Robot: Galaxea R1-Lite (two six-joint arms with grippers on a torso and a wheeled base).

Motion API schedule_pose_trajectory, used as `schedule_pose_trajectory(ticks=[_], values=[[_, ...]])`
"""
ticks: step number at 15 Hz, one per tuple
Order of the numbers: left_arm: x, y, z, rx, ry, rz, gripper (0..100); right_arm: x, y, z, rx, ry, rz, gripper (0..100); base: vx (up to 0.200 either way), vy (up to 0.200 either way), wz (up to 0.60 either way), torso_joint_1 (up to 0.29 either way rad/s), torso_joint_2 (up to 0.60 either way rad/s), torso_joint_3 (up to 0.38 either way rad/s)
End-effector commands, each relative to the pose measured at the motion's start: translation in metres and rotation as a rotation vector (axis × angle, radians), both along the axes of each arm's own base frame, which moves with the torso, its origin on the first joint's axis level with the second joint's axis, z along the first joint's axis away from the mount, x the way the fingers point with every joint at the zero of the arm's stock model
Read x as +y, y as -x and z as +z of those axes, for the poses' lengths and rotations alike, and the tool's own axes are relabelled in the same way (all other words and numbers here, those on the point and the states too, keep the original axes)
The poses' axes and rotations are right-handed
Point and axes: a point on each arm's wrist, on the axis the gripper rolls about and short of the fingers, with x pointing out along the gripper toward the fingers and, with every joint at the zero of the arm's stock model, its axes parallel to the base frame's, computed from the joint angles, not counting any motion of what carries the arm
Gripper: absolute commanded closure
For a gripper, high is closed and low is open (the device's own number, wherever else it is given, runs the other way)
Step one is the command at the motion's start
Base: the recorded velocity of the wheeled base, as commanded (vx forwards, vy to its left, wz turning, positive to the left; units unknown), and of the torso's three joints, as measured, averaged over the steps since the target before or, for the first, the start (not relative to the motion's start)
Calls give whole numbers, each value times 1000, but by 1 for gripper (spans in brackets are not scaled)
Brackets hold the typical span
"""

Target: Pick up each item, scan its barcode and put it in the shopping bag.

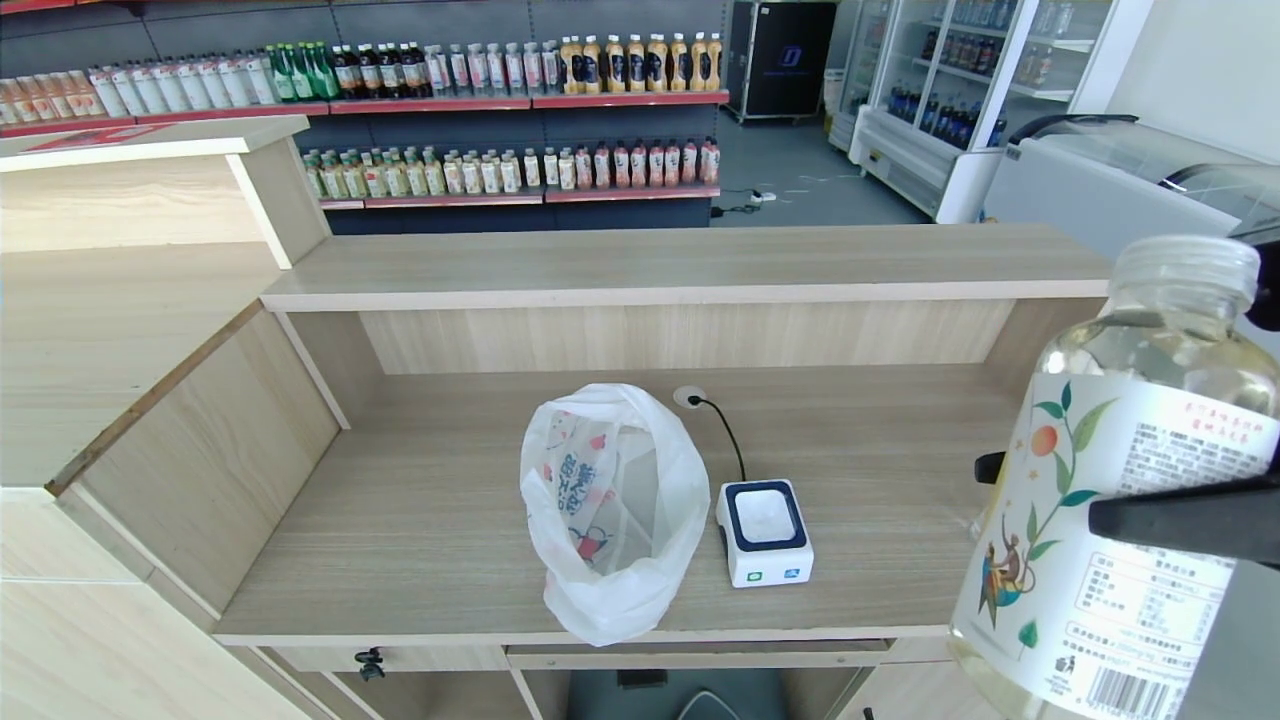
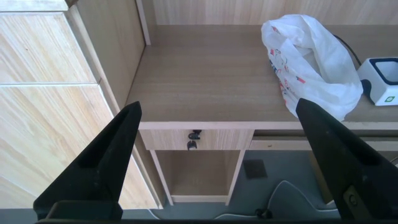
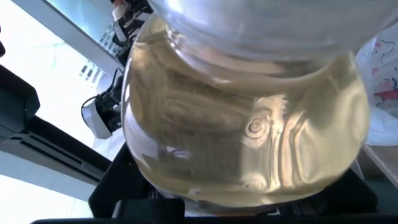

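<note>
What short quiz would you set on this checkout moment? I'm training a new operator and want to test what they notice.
1. True or false: the right gripper holds the bottle up, clear of the counter.
2. On which side of the shopping bag does the scanner stand? A) the robot's left B) the robot's right C) behind it
3. Fill in: the left gripper has its jaws ___.
Key: 1 true; 2 B; 3 open.
</note>
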Motion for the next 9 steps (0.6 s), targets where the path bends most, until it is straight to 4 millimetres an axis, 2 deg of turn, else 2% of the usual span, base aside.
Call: schedule_pose_trajectory(ticks=[1, 9], values=[[0, 0, 0, 0, 0, 0, 0, 0, 1, -3, 7, 2, -1, 100, 0, 0, 0, 0, 0, 0], [0, 0, 0, 0, 0, 0, 0, -2, 0, -5, 5, 6, -14, 100, 0, 0, 0, 0, 0, 0]])
